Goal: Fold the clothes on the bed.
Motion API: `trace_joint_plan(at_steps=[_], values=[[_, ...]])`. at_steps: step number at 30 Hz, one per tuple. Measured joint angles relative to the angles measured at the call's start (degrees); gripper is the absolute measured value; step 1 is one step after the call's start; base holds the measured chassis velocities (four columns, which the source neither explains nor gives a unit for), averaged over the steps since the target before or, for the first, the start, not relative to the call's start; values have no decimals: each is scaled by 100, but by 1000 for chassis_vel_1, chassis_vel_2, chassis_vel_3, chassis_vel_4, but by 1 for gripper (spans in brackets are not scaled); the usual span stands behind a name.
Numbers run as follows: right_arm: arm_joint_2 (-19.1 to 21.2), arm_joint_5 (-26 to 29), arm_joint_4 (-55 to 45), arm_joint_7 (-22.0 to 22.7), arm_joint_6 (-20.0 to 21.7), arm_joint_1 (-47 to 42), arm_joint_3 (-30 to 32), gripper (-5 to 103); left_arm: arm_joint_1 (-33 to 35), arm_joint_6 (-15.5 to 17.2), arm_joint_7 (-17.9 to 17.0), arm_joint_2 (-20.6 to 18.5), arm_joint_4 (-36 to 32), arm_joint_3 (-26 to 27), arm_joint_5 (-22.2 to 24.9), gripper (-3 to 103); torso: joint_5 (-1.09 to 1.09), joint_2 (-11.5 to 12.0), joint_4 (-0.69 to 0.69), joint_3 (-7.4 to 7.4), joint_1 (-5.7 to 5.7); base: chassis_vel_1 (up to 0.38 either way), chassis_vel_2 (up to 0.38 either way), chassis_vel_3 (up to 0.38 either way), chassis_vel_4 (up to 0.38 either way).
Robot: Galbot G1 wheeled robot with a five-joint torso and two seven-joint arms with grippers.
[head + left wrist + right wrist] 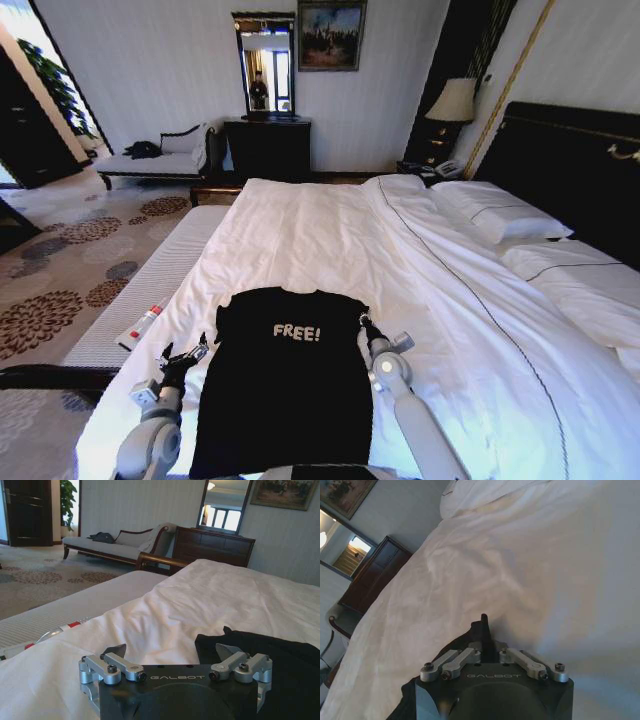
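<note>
Bed (330, 230): white duvet; black T-shirt (285, 385) flat near foot; pillows (500, 212) at headboard.

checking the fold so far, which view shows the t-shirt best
The head view: the whole T-shirt lies flat on the bed. The left wrist view catches one black edge, the right wrist view a pinched bit.

T-shirt (283, 385) on bed (480, 330), pincers flanking

Black short-sleeved T-shirt (285, 385): lies flat, front up, white "FREE!" lettering at chest, collar toward 12 o'clock, hem toward 6 | Bed (480, 330): white duvet, pillows at 2 o'clock, dark headboard at 3 o'clock.
</note>
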State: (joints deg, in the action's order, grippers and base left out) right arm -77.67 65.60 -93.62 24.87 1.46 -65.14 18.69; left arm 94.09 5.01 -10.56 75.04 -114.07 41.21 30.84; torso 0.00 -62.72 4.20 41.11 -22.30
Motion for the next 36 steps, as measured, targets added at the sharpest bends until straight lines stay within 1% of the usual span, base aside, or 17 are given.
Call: trace_joint_plan(at_steps=[1,2,3,7,9,11,13,15,16,18,20,21,25,33,34,35,36], values=[[7,-38,32,1,-1,26,-14,10,0,0,-8,11,-1,5,-1,100,0,0,0,0,0,0,0,0,0],[12,-65,55,1,-7,43,-24,10,0,0,-14,18,-1,11,-1,100,0,0,0,0,0,0,0,0,0],[32,-137,111,-19,-57,82,-49,1,-1,2,-28,36,-1,21,-4,100,0,0,0,0,0,0,0,0,0],[71,-186,141,-126,-136,116,-98,0,-5,4,-41,77,4,33,-14,100,0,0,0,0,0,0,0,0,0],[108,-212,84,-282,-215,126,-226,0,-7,5,-57,150,20,51,-31,100,0,0,1,0,0,0,0,0,0],[111,-226,57,-328,-237,126,-263,0,-7,5,-57,164,22,55,-33,100,0,0,1,0,0,0,0,0,0],[104,-357,-65,-690,-404,105,-531,0,8,6,-61,216,28,87,-40,100,-1,0,0,0,0,0,0,0,0],[75,-487,-68,-922,-525,102,-767,0,25,6,-63,236,38,111,-45,100,-1,0,0,0,0,0,0,0,0],[75,-487,-68,-922,-525,102,-767,0,25,6,-63,236,38,111,-45,100,-1,0,0,0,0,0,0,0,0],[43,-595,-6,-1064,-620,121,-990,0,36,6,-65,248,48,140,-45,100,-1,0,0,0,0,0,0,0,0],[-6,-760,191,-1225,-734,176,-1345,0,51,6,-67,265,55,186,-45,100,-1,0,0,-1,0,0,0,0,0],[-6,-760,191,-1225,-734,176,-1345,0,51,6,-67,265,55,186,-45,100,-1,0,0,-1,0,0,0,0,0],[-99,-969,492,-1341,-815,252,-1691,0,65,-4,-69,276,100,244,-42,100,-1,0,0,0,0,0,0,0,0],[-200,-1120,587,-1373,-852,215,-1871,0,-4,-14,-82,280,213,243,-41,100,-1,0,0,0,0,0,0,0,0],[-199,-1202,574,-1436,-898,175,-1889,-2,-27,-10,-82,282,219,222,-42,100,-1,-1,0,0,0,0,0,0,0],[-184,-1268,499,-1545,-958,123,-1898,2,-49,6,-83,282,223,203,-45,100,-1,0,0,0,0,0,0,0,0],[-184,-1268,499,-1545,-958,123,-1898,2,-49,6,-83,282,223,203,-45,100,-1,0,0,0,0,0,0,0,0]])
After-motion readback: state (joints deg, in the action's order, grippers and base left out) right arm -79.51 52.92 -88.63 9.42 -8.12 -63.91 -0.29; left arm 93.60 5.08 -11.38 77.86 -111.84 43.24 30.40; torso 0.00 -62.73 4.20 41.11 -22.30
